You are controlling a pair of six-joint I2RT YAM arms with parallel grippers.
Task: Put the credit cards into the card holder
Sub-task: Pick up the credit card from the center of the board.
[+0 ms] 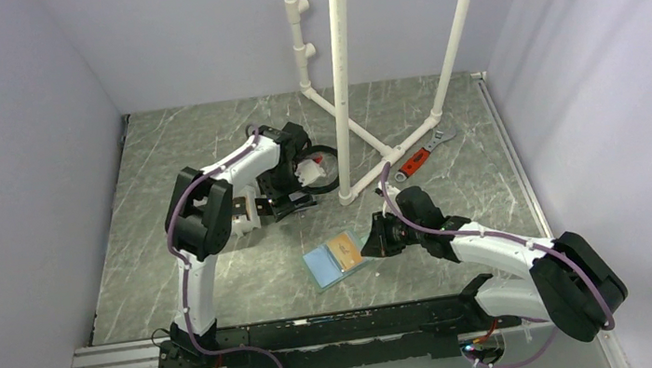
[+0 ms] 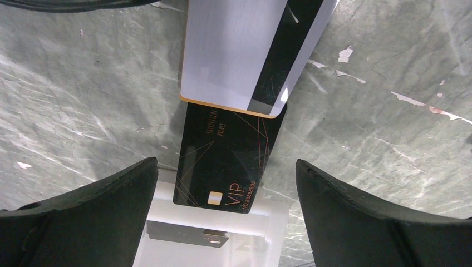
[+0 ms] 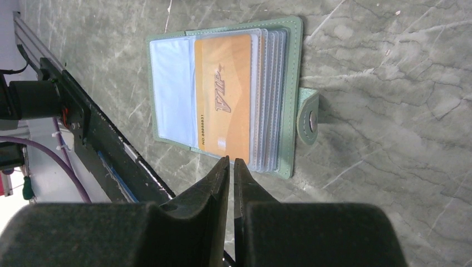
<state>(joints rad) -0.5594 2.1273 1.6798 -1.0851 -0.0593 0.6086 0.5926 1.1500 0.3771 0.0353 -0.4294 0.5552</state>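
Top and wrist views, read left to right. The marbled table [image 1: 220, 272] is closed in by plain walls on the left, far and right sides and by a black rail [image 1: 321, 327] at the near edge. The widest bare surface lies left of the left arm. The left gripper [image 2: 225, 164] hangs over the middle of the table with its fingers [image 2: 111, 200] spread wide and nothing between them. Two credit cards lie below it. One is a black VIP card [image 2: 222, 161], its near end resting on the rim of a white tray [image 2: 267, 225]. The other is a silver card [image 2: 234, 50] with a dark magnetic stripe and a gold edge, which overlaps the black card's far end. A flat grey item [image 2: 186, 232] lies in the tray; its kind cannot be told. Nearer the rail and right of centre, the card holder [image 3: 167, 83] lies open on the table, well apart from that pair. Its green border faces bare stone on all sides and its snap tab [image 3: 308, 117] sticks out from one long edge. A third card, the orange VIP card [image 3: 225, 94], lies on its stacked clear sleeves. The right gripper [image 3: 231, 162] points at the near short edge of this card, its fingers [image 3: 206, 189] drawn to a thin slit with nothing seen between them. One white pipe frame [image 1: 341, 69] and one orange-handled wrench [image 1: 422, 158] occupy the far right.
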